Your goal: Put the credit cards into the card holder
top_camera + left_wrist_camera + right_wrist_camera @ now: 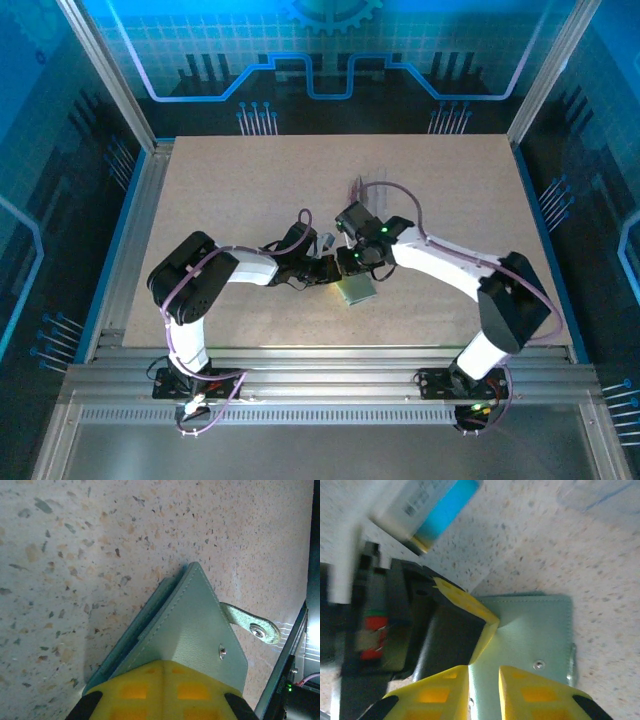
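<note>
**While the left gripper (322,270) pinches it, the card holder (357,292) sits mid-table**

Where the two arms meet over the middle of the speckled table (230,200), the pale green card holder lies just on the near side of both wrists. It is a stitched, leather-look sleeve.

Left wrist view: the left gripper (160,692) is clamped on the near end of the card holder (195,620). The two yellow fingers are closed side by side. The holder's far corner points away from the camera. A snap stud (222,652) sits near the right edge. A short strap tab (252,628) with a metal snap sticks out past that edge, over the tabletop. Layered edges show along the holder's left side. Whether the held end is lifted off the surface cannot be told.

Right wrist view: the right gripper (484,685) hangs directly over the holder (535,630). Its two yellow fingers (442,692) stand a narrow gap apart, and green leather shows through the gap. The left gripper's yellow fingertip (467,607) bites the holder's left edge. The stud (538,665) is just right of the right gripper's fingers.

A clear plastic pouch (372,188) lies farther back on the table, apart from the holder.
</note>
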Robot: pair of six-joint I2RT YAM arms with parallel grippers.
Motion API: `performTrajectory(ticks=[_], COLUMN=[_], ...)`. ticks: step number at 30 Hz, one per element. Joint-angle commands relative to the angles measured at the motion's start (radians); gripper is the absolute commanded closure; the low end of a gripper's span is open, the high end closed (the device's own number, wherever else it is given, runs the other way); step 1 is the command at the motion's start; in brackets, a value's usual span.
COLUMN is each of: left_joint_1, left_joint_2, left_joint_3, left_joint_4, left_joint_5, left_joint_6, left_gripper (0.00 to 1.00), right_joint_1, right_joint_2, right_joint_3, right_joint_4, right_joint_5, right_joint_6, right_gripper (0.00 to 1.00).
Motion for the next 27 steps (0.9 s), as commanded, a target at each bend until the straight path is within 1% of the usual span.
performTrajectory(ticks=[1,4,5,7,9,12,17,23,25,27], left_joint_1=[-0.003,-0.003,-0.003,-0.003,-0.002,-0.001,-0.002,-0.002,-0.002,-0.001], left_joint_2=[0.037,0.032,0.032,0.033,0.035,0.035,0.038,0.053,0.057,0.065], left_joint_3=[-0.041,-0.047,-0.049,-0.053,-0.056,-0.064,-0.072,-0.080,-0.085,-0.090], left_joint_4=[-0.186,-0.187,-0.187,-0.185,-0.185,-0.184,-0.180,-0.172,-0.166,-0.161], left_joint_5=[-0.072,-0.077,-0.079,-0.080,-0.082,-0.086,-0.090,-0.095,-0.097,-0.100], left_joint_6=[0.031,0.036,0.036,0.037,0.037,0.041,0.041,0.044,0.043,0.040], left_gripper=[1.00,1.00,1.00,1.00,1.00,1.00,1.00,1.00,1.00,1.00], right_joint_1=[-0.026,-0.061,-0.069,-0.091,-0.114,-0.146,-0.156,-0.176,-0.180,-0.180], right_joint_2=[0.079,0.088,0.085,0.084,0.084,0.084,0.093,0.059,0.047,0.034], right_joint_3=[0.002,-0.032,-0.042,-0.058,-0.080,-0.115,-0.140,-0.180,-0.183,-0.177], right_joint_4=[-0.006,-0.002,-0.004,-0.015,-0.011,0.020,0.067,0.160,0.163,0.149], right_joint_5=[-0.059,-0.044,-0.032,-0.020,-0.031,-0.079,-0.170,-0.318,-0.329,-0.314], right_joint_6=[-0.013,0.006,0.012,0.017,0.018,0.015,0.007,0.009,0.009,0.005], right_gripper=[0.77,0.74,0.72,0.64,0.58,0.54,0.53,0.53,0.54,0.56])
